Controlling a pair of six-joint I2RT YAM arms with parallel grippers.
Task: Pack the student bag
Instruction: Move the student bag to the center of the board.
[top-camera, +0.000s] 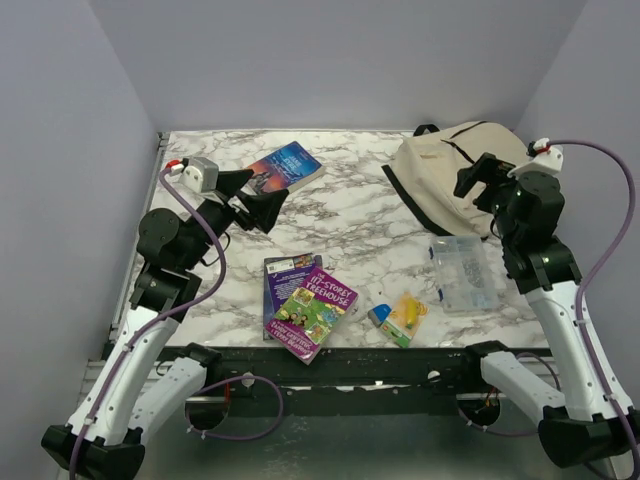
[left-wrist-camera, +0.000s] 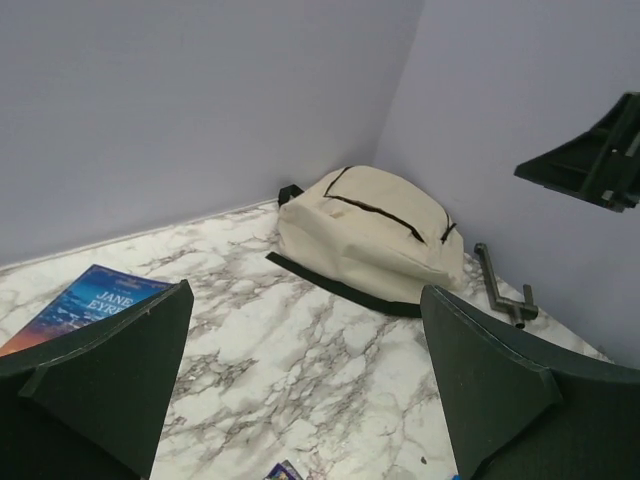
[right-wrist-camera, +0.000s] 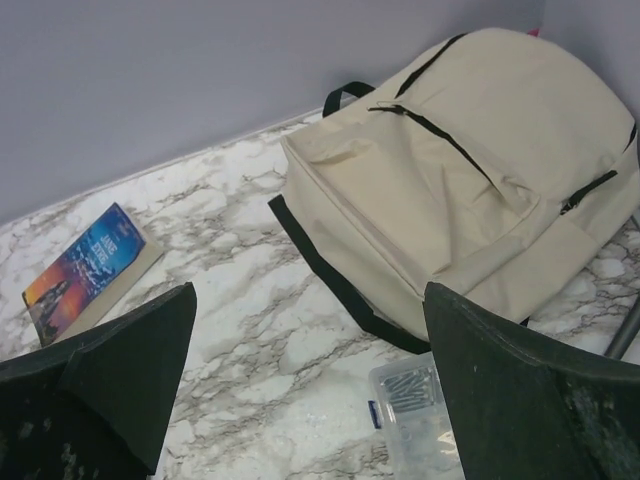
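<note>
— Since every item lies out on the white-and-grey marble tabletop (top-camera: 370, 220) in the overhead view, would you call the packing begun?

— Hardly. The cream fabric backpack with black straps (top-camera: 455, 175) lies flat at the far right corner, and nothing appears to be in it. A blue paperback (top-camera: 288, 168) rests at the far left. Two purple paperbacks (top-camera: 305, 300) overlap near the front edge, with a yellow-and-blue clutter of small pieces (top-camera: 398, 315) beside them. A clear plastic compartment box (top-camera: 465, 272) sits just in front of the bag. The left gripper (top-camera: 255, 197) hangs wide and empty near the blue paperback. The right gripper (top-camera: 483, 185) hovers over the bag's near edge, its jaws hard to read from here.

— And the left wrist view?

— The left gripper (left-wrist-camera: 305, 300) shows its jaws spread wide, nothing between them. The backpack (left-wrist-camera: 370, 235) lies ahead in the corner with its black zip lines looking closed, so I judge opening it comes first. The blue paperback (left-wrist-camera: 85, 305) is partly cut off by a finger. I cannot identify the thin grey bars (left-wrist-camera: 500, 285) beside the bag.

— The right wrist?

— The right gripper (right-wrist-camera: 310, 295) is likewise wide and empty, facing the backpack (right-wrist-camera: 470, 170). The compartment box (right-wrist-camera: 415, 410) is half hidden at the bottom edge, and the bag's inside is unseen.
</note>
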